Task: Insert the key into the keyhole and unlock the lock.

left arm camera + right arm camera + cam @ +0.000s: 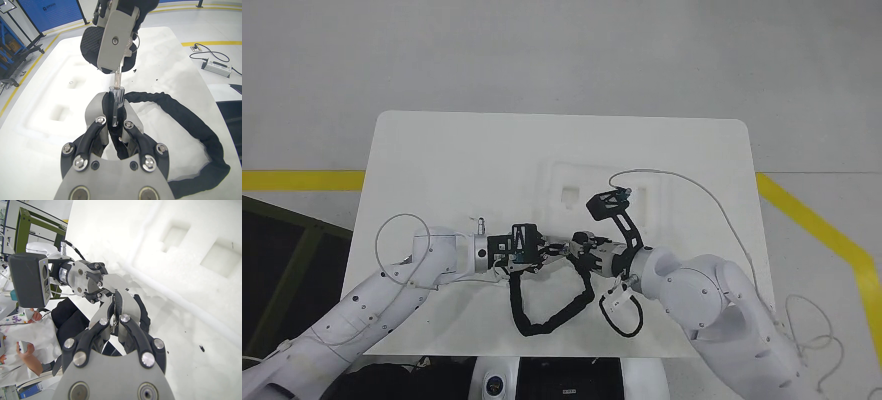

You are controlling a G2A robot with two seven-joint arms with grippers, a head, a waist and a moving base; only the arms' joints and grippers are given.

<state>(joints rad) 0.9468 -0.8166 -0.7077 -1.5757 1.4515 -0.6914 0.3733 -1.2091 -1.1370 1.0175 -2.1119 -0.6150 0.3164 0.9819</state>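
Note:
My left gripper is shut on the chrome lock cylinder of a black fabric-covered chain lock, holding it well above the table. The silver key has its tip in the keyhole at the cylinder's end. My right gripper is shut on the key's head, facing the left one. In the top view the two grippers meet around the table's middle, and the chain loops down toward me. In the right wrist view the key sits edge-on between my right fingers.
A white foam tray with rectangular recesses lies just behind the grippers on the white table. A thin white cable curves over the table's right part. Small dark crumbs dot the surface.

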